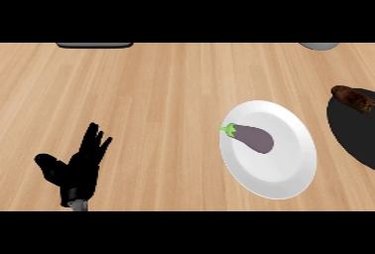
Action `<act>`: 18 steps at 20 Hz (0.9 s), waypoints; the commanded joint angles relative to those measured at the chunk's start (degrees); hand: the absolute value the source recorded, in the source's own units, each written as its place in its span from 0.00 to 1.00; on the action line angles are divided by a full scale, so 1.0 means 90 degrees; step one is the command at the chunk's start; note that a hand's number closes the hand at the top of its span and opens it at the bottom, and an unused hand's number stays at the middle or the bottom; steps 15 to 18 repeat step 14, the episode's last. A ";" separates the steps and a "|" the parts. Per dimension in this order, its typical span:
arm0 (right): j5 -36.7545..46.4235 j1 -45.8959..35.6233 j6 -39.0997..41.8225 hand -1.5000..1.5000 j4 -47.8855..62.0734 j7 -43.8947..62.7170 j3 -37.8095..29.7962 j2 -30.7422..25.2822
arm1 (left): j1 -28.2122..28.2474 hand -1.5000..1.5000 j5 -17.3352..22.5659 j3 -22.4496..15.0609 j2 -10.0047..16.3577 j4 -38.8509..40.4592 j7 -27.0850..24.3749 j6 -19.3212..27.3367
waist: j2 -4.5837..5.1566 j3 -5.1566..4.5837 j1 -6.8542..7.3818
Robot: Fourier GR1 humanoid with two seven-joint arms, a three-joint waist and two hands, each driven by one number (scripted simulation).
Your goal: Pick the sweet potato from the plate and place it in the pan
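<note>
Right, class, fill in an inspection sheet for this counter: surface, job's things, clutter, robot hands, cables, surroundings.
Surface: wooden counter.
Job's things: sweet potato at the far rim of the black pan; white plate left of the pan.
Clutter: eggplant lying on the plate.
Robot hands: left robot hand open, resting at lower left; right one not in view.
Cables: nothing seen.
Surroundings: dark grey thing and light grey thing, both cut off at the far edge.
</note>
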 commanded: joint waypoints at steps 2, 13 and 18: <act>-0.0273 0.0710 0.1060 0.00 -0.0050 -0.0683 0.0064 -0.0125 | -0.0028 0.50 0.0108 0.0215 0.0128 0.0451 0.0071 -0.0165 | 0.0023 -0.0046 -0.0041; -0.1152 0.1568 0.0911 0.00 -0.1204 -0.0033 0.0365 0.0356 | 0.0159 0.50 -0.0128 0.0021 -0.0102 -0.0033 0.0305 0.0054 | -0.0020 -0.0063 -0.0087; -0.1094 0.1891 0.1075 0.00 -0.1206 -0.0318 0.0364 0.0254 | -0.0097 0.50 0.0231 0.0481 0.0149 0.0825 -0.0036 -0.0441 | -0.0010 -0.0064 -0.0127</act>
